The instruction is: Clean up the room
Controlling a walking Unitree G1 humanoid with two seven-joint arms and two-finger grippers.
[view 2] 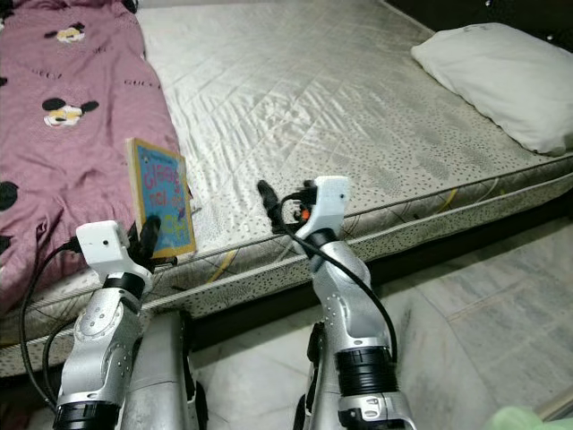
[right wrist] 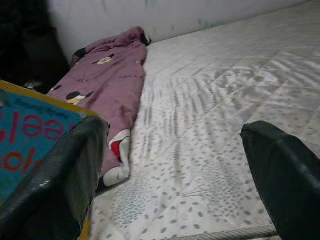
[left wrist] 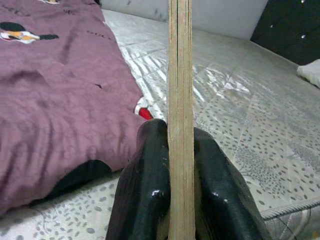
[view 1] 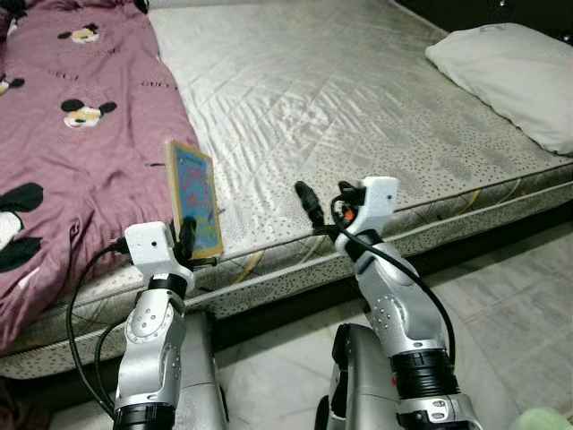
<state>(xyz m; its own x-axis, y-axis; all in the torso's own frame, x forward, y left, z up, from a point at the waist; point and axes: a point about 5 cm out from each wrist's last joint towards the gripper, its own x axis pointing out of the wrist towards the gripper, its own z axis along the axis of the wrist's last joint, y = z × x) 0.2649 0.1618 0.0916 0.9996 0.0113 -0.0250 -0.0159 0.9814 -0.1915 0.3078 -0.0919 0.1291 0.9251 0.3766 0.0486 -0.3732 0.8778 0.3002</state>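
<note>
My left gripper pinches an upright book above the mattress's near edge (purple blanket left); my right gripper gapes empty.

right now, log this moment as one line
left hand: shut on book, held upright over mattress edge | right hand: open, nothing held, beside book | purple blanket and pillow on mattress
</note>
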